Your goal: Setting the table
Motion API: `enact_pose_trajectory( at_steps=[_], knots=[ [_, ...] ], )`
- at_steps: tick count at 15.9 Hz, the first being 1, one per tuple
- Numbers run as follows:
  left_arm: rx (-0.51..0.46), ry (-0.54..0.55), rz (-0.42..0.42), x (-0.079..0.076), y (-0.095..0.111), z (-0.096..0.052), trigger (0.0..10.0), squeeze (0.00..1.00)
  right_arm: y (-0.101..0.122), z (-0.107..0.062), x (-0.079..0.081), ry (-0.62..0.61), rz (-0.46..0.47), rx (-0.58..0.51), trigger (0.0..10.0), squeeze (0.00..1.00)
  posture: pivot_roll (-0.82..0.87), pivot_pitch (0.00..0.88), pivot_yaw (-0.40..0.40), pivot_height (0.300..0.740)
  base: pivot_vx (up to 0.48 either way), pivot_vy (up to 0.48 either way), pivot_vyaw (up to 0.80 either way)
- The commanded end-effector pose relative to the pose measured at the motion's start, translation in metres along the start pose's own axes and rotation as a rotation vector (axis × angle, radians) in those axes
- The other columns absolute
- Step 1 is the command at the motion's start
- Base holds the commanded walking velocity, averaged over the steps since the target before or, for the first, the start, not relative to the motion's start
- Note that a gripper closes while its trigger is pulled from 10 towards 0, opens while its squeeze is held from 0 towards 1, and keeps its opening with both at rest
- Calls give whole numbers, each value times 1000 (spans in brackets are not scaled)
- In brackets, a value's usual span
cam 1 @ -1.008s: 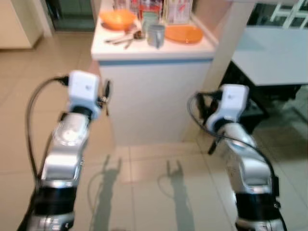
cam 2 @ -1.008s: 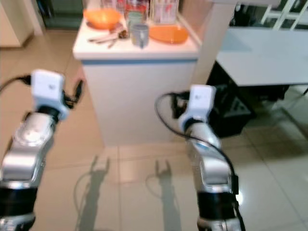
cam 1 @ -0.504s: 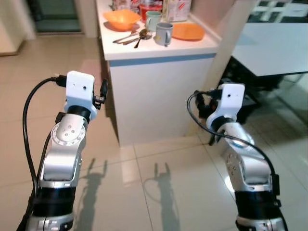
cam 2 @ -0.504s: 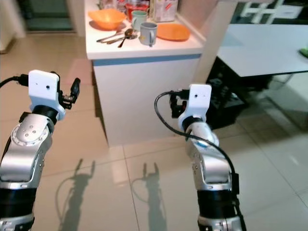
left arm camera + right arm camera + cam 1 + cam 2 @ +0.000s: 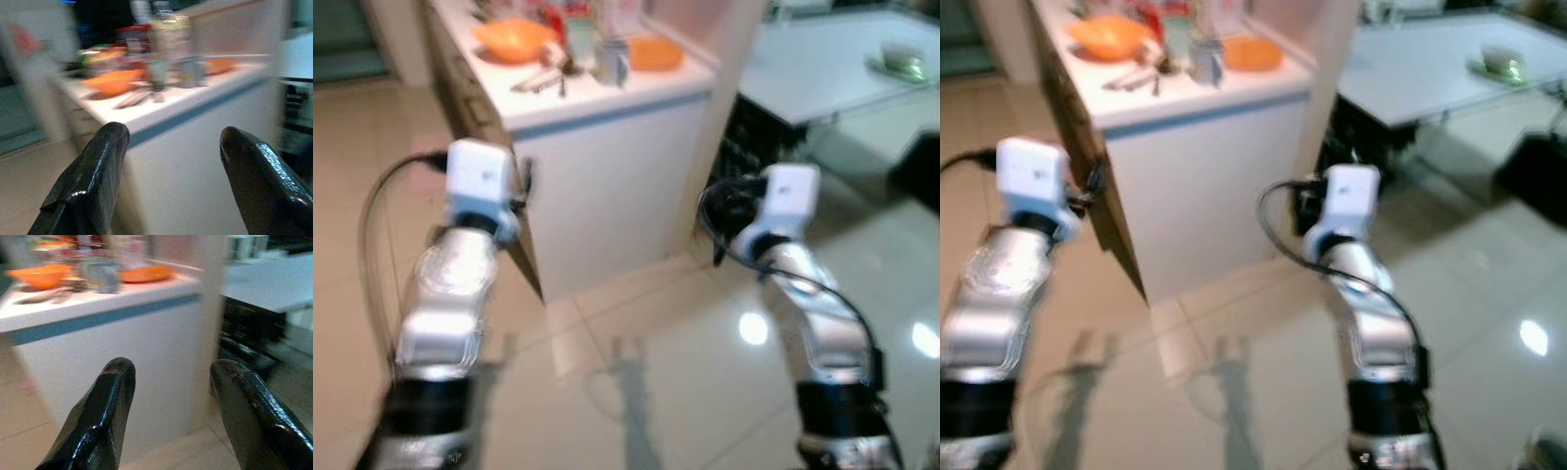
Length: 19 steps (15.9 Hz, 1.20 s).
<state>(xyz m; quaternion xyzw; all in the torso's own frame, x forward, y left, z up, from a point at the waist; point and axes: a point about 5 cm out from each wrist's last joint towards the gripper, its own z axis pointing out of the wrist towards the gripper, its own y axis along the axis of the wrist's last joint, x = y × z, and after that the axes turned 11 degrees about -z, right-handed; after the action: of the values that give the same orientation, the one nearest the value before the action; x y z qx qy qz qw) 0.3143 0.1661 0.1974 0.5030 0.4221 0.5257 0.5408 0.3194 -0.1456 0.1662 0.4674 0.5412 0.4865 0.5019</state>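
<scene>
both grippers empty in front of the counter, frames blurred

left gripper (image 5: 168, 161) is raised beside the white counter (image 5: 607, 186), above the level of its top. fingers (image 5: 93, 176) spread apart, nothing betw them, released. seen from the left wrist cam it points at the counter's side and the things on top.

on the counter top, going left to right: orange bowl (image 5: 512, 37) at the left, then some cutlery (image 5: 540, 80) lying loose just in front of it (blurred, can't tell spoons from forks), then two mugs (image 5: 610, 65) close together near the middle, then an orange plate (image 5: 655, 53) at the right end. behind them a few boxes/jars, too smeared to make out. none of the tableware is touched by either gripper; all well apart from both.

right gripper (image 5: 173, 396) is held up to the right of the counter's front corner, a little higher than the top. fingers (image 5: 105, 406) also apart, empty, released. a black cable loops off its wrist.

further right, past a white pillar, a pale table (image 5: 822, 69) w/ a small greenish item (image 5: 901, 57) near its far edge, unclear what. glossy beige tile floor (image 5: 685, 392) below, w/ the arms' shadows on it.
</scene>
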Motion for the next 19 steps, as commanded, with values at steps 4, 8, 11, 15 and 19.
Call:
enact_pose_trajectory(
  at_steps=[4, 8, 11, 15, 19],
  knots=[
    [1, 16, 10, 7, -1, -2, 10000, 0, 4, 0, 6, 15, 17, -19, 10000, 0, 72, 0, -42, 740, 0, 423, -800],
    [-45, 1, 18, 1, 5, -2, 10000, 0, 3, 2, 2, 3, 3, -30, 10000, 0, 82, 0, -40, 740, 0, -240, -400],
    [-37, 40, -24, 7, 3, -1, 10000, 0, 7, 3, 3, -1, -7, -46, 10000, 0, 73, 0, -32, 740, 0, -134, 0],
    [-50, 28, 11, 3, 4, 1, 10000, 0, 8, 5, -1, -12, -43, -58, 10000, 0, 84, 0, -32, 740, 0, 0, 0],
    [-21, 76, 59, 13, -6, 1, 10000, 0, 11, 5, -1, -10, -99, -82, 10000, 0, 77, 0, -34, 740, 63, 0, 200]
  ],
)
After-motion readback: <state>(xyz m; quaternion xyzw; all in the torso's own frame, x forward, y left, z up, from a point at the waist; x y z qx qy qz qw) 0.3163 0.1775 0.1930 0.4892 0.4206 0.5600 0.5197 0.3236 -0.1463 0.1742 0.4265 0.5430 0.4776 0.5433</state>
